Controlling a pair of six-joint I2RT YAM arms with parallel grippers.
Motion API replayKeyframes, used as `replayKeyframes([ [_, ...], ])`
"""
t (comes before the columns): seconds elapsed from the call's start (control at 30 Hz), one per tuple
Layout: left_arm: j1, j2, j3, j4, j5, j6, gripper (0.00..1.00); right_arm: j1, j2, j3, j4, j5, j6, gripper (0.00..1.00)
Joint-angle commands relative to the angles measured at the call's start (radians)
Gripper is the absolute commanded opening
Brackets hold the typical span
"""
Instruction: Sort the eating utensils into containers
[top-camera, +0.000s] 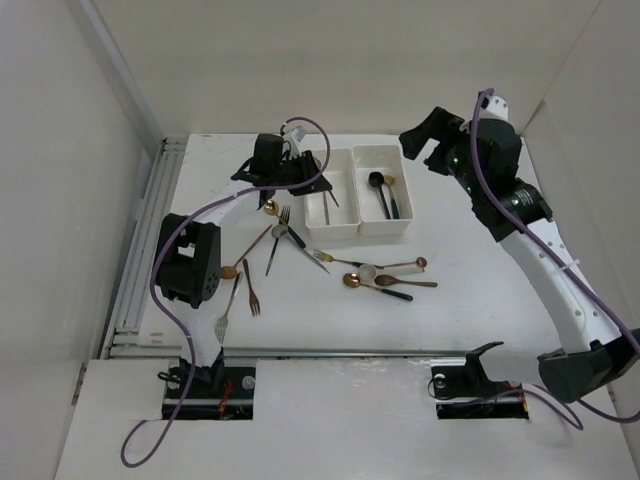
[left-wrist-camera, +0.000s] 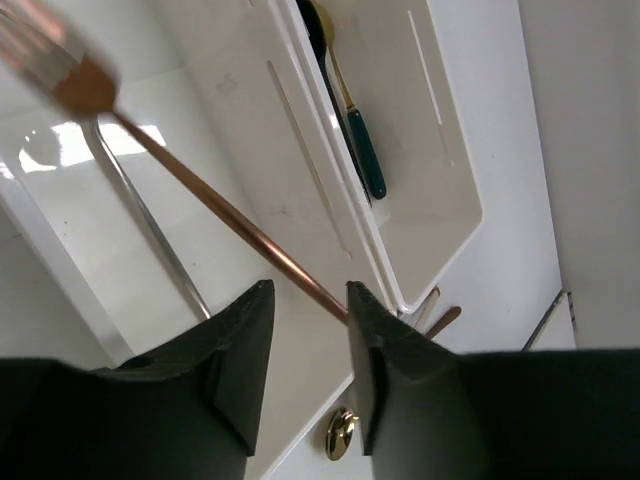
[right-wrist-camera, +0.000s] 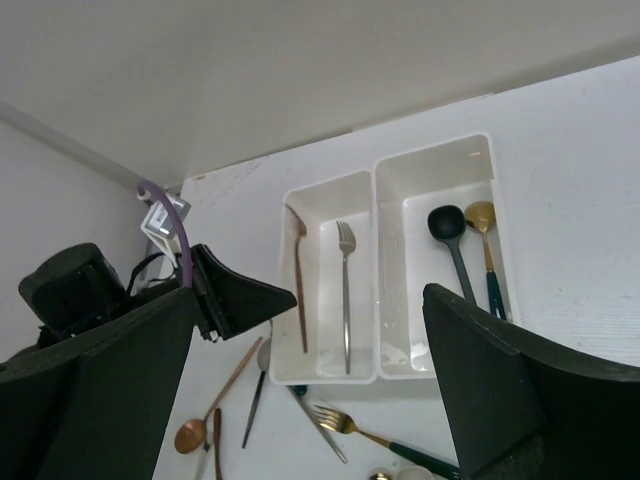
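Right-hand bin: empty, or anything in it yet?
Not empty. A black spoon and a gold spoon with a green handle lie inside the right bin.

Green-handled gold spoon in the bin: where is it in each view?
Top external: green-handled gold spoon in right bin, beside black spoon.
Left wrist: top centre, past the dividing wall.
Right wrist: right of centre, same bin.
Shared landmark: dividing wall between the bins.

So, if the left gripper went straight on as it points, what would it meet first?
Likely the copper fork slanting between the jaws of the left gripper, then the left bin floor; depth unclear.
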Motion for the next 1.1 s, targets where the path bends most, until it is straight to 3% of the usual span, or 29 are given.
replayKeyframes([
  [0.0, -0.025, -0.023, 0.065, -0.009, -0.054, 0.01, 0.32, 0.004, -0.027, 0.011, -0.062, 0.004, -0.073, 1.0],
  [0.13, -0.025, -0.044, 0.137, -0.1, -0.092, 0.085, 0.54, 0.013, -0.027, 0.021, -0.082, -0.011, -0.104, 1.0],
  [0.23, -0.014, -0.087, 0.206, -0.178, -0.143, 0.172, 0.54, 0.022, -0.027, 0.021, -0.073, -0.041, -0.104, 1.0],
  [0.37, -0.005, -0.187, 0.251, -0.334, -0.366, 0.469, 0.5, 0.031, -0.027, 0.011, -0.064, -0.052, -0.113, 1.0],
  [0.4, -0.005, -0.205, 0.23, -0.348, -0.5, 0.567, 0.48, 0.031, -0.027, 0.002, -0.064, -0.062, -0.113, 1.0],
  [0.43, 0.006, -0.222, 0.204, -0.362, -0.543, 0.614, 0.47, 0.044, -0.027, -0.007, -0.053, -0.074, -0.113, 1.0],
  [0.53, 0.073, -0.262, 0.073, -0.452, -0.531, 0.737, 0.45, 0.053, -0.018, -0.016, -0.053, -0.102, -0.113, 1.0],
  [0.6, 0.116, -0.273, -0.033, -0.524, -0.519, 0.746, 0.44, 0.062, -0.007, -0.016, -0.053, -0.111, -0.113, 1.0],
  [0.8, 0.173, -0.305, -0.299, -0.462, -0.482, 0.775, 0.42, 0.093, 0.04, -0.027, -0.033, -0.162, -0.113, 1.0],
  [1.07, 0.164, -0.173, -0.295, -0.445, -0.471, 0.766, 0.42, 0.131, 0.086, -0.018, -0.042, -0.183, -0.113, 1.0],
])
